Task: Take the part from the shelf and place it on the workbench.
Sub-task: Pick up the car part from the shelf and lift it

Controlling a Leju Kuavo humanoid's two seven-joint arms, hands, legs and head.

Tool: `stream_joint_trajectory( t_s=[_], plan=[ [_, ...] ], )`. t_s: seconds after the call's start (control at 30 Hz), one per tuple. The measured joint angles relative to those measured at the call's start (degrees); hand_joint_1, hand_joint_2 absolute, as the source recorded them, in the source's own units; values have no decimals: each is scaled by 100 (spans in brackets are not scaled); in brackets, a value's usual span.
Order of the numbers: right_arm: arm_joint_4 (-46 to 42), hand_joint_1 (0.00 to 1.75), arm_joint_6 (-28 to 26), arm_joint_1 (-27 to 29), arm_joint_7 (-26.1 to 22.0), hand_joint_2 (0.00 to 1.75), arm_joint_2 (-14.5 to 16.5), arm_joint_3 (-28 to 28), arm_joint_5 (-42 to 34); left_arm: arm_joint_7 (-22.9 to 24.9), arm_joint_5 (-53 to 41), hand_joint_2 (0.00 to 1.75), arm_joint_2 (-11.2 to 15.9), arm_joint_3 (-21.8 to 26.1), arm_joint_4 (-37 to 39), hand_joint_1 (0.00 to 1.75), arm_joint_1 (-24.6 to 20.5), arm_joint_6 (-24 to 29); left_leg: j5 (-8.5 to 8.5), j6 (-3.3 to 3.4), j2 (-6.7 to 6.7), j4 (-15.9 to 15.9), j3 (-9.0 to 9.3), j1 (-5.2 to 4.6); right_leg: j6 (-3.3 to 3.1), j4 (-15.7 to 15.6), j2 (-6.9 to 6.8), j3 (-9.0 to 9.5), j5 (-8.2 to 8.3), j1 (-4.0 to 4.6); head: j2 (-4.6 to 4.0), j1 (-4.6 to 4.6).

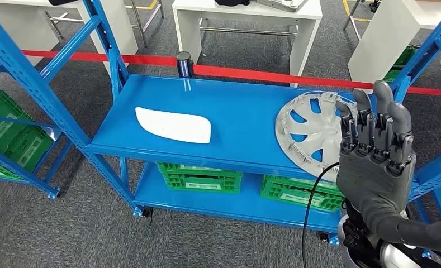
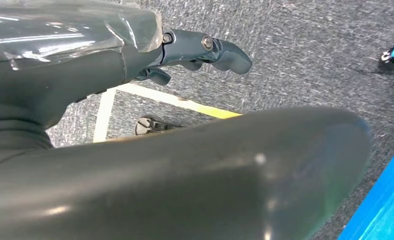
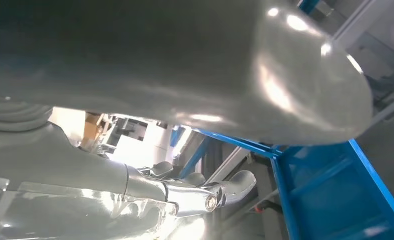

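While the silver wheel cover (image 1: 310, 134) is lying flat at the right end of the upper board of the blue shelf (image 1: 240, 111), nothing is held by the right hand (image 1: 377, 162). This hand is raised in front of the right edge of the wheel cover in the head view, with its palm turned to the camera and its fingers (image 1: 383, 100) kept straight, upward and slightly apart; whether the wheel cover is touched by it cannot be told. A black cable (image 1: 313, 195) is seen running down beside the wrist.

A white curved panel (image 1: 174, 125) is lying flat on the same board, well apart from the wheel cover, toward the left half. Behind the far edge of the board a dark barrier post is placed upright. Two green crates (image 1: 200, 177) are stored on the lower board, and another green crate (image 1: 8, 134) is seen in the neighbouring rack on the left. Behind the shelf a red barrier belt is stretched above the grey carpet, and white tables (image 1: 246, 22) are standing beyond it.

In the left wrist view the left hand (image 2: 195, 55) is seen above the grey carpet, near a yellow floor line (image 2: 185, 104); its fingers are curled a little and nothing is grasped between them.
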Motion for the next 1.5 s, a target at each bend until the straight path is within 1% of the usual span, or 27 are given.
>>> stream_joint_trajectory(
  t_s=[0.07, 0.17, 0.2, 0.3, 0.33, 0.37, 0.47, 0.53, 0.6, 0.67, 0.7, 0.77, 0.83, 0.87, 0.9, 0.93, 0.97, 1.03, 1.1, 1.17, 1.23, 1.3, 1.33, 1.37, 1.4, 1.47, 1.5],
  plan=[
    [24, 0, 1, 4, 61, 0, 14, -1, -42, -3, 0, 0, 1, 0, 0, 0, 3, 29, -50, -63, 1, 41, 19, -18, -151, -84, -9, 20, 48, 18, 0, -9],
    [58, 0, -27, -4, 300, 0, 37, 4, -143, -13, 0, 0, 9, -1, 0, 0, 4, 56, -172, -154, 20, 256, -74, 6, -247, -94, 5, 92, 78, -19, 1, -15],
    [75, 0, -48, -3, 421, 44, 41, 11, -178, -14, 0, 0, 9, -1, 0, 0, 3, 68, -291, -194, 29, 499, -205, 23, -271, -96, 6, 116, 66, -31, 1, -20],
    [169, 0, -152, 95, 847, 175, 29, 59, -244, -16, 1, 0, -16, 2, 0, 0, 22, 96, -723, -279, 41, 1561, -847, 79, -311, -95, 7, 131, 26, -19, 1, -28],
    [216, 0, -189, 170, 1002, 175, 12, 88, -256, -19, 1, 0, -29, 2, 0, 0, 34, 95, -736, -285, 42, 1712, -981, 90, -310, -95, 8, 139, 13, -11, 1, -29],
    [262, 0, -215, 249, 1126, 175, -9, 118, -266, -23, 0, 0, -41, 2, 0, 0, 46, 92, -632, -279, 42, 1636, -1001, 96, -306, -95, 10, 153, 2, -4, 1, -29],
    [373, 0, -271, 405, 1319, 175, -75, 204, -254, -36, 1, 0, -61, 2, 0, 0, 70, 65, -9, -177, 52, 537, -562, 72, -287, -103, 17, 209, -22, 23, 1, -25],
    [446, 0, -372, 450, 1440, 175, -144, 257, -33, -48, 0, 0, -61, 1, 0, 0, 74, 14, 74, -94, 63, 131, -381, 26, -249, -119, 19, 225, -37, 29, 1, -26],
    [541, 0, -537, 485, 1554, 175, -270, 316, 576, -58, 0, 0, -56, -11, 1, 0, 86, -27, 52, -20, 61, 89, -365, -2, -184, -142, 20, 239, -48, 35, 1, -32],
    [642, 0, -708, 515, 1659, 175, -443, 370, 1348, -60, 1, 0, -57, -54, 2, 0, 102, -62, 186, 46, 61, -20, -275, 31, -148, -36, 17, 206, -116, 45, 1, -23],
    [701, 0, -801, 524, 1739, 175, -532, 393, 1761, -60, 1, 0, -62, -80, 1, 0, 104, -86, 244, 68, 63, -75, -230, 46, -151, 167, 16, 117, -219, 49, 1, -15],
    [848, 0, -1011, 548, 1966, 175, -696, 437, 2686, -56, 0, 0, -78, -127, 0, 0, 105, -120, 276, 87, 67, -110, -197, 51, -173, 915, 13, -245, -548, 37, 1, -1],
    [1005, 0, -1181, 557, 2238, 175, -828, 507, 3650, -48, 0, 0, -90, -173, 0, 0, 109, -127, 269, 87, 63, -105, -203, 39, -135, 1511, 12, -565, -741, 23, 1, -1],
    [1083, 0, -1231, 539, 2374, 175, -888, 553, 4078, -45, 0, 0, -94, -203, 0, 0, 110, -126, 261, 83, 57, -100, -202, 36, -86, 1499, 11, -576, -699, 14, 1, -1],
    [1158, 0, -1262, 504, 2508, 175, -940, 603, 4466, -42, -1, 0, -98, -233, 0, 0, 108, -126, 249, 73, 50, -92, -194, 35, -27, 1234, 9, -460, -564, 1, 1, 0],
    [1229, 0, -1280, 455, 2637, 175, -986, 654, 4813, -42, -3, 0, -103, -261, 0, 0, 105, -127, 230, 56, 42, -77, -185, 35, 28, 797, 5, -251, -382, -15, 1, 0],
    [1295, 0, -1289, 397, 2746, 175, -1022, 702, 5096, -42, -7, 0, -107, -288, 0, 0, 101, -129, 203, 29, 36, -51, -182, 24, 48, 378, 3, -41, -221, -17, 1, -2],
    [1404, 0, -1301, 287, 2896, 175, -1063, 785, 5459, -44, -22, 0, -110, -343, 0, 0, 92, -140, 150, -26, 32, 4, -191, 2, -7, -99, 5, 204, -52, -13, 1, -7],
    [1510, 0, -1305, 179, 2987, 175, -1076, 858, 5661, -50, -39, 0, -108, -399, 0, 0, 85, -153, 122, -62, 35, 28, -203, 0, -102, -136, 14, 221, -35, -2, 1, -10],
    [1620, 0, -1306, 56, 3060, 175, -1080, 928, 5843, -60, -52, 0, -102, -440, 0, 0, 73, -168, 52, -114, 39, 116, -250, 19, -163, -145, 19, 232, -34, -24, 1, -13],
    [1727, 0, -1301, -65, 3125, 175, -1078, 993, 6002, -69, -59, 0, -92, -491, 0, 0, 51, -187, -211, -191, 42, 595, -489, 49, -202, -152, 18, 246, -41, -52, 1, -29],
    [1854, 0, -1254, -176, 3202, 175, -1069, 1054, 6126, -75, -63, 0, -85, -545, 0, 0, 37, -203, -548, -248, 44, 1427, -917, 86, -219, -150, 16, 250, -53, -49, 1, -41],
    [1919, 0, -1204, -222, 3243, 175, -1064, 1080, 6170, -76, -66, 0, -84, -563, 0, 0, 35, -209, -615, -263, 44, 1728, -1092, 100, -223, -149, 16, 254, -57, -48, 1, -41],
    [1980, 0, -1136, -262, 3282, 175, -1057, 1103, 6197, -75, -69, 0, -81, -584, 0, 0, 34, -217, -561, -267, 44, 1798, -1161, 109, -226, -148, 17, 261, -62, -47, 1, -41],
    [2033, 0, -1065, -296, 3316, 175, -1051, 1122, 6210, -75, -71, 0, -78, -606, 0, 0, 31, -225, -393, -262, 45, 1619, -1110, 113, -228, -148, 20, 274, -69, -48, 1, -42],
    [2118, 0, -917, -360, 3366, 175, -1040, 1146, 6202, -75, -68, 0, -51, -652, 0, 0, 19, -245, 60, -225, 45, 771, -739, 110, -219, -151, 27, 309, -88, -45, 0, -40],
    [2155, 0, -837, -389, 3387, 175, -1037, 1151, 6181, -74, -63, 0, -36, -669, 0, 0, 11, -254, 199, -200, 44, 398, -568, 98, -204, -151, 31, 316, -99, -33, 0, -39]
  ],
)
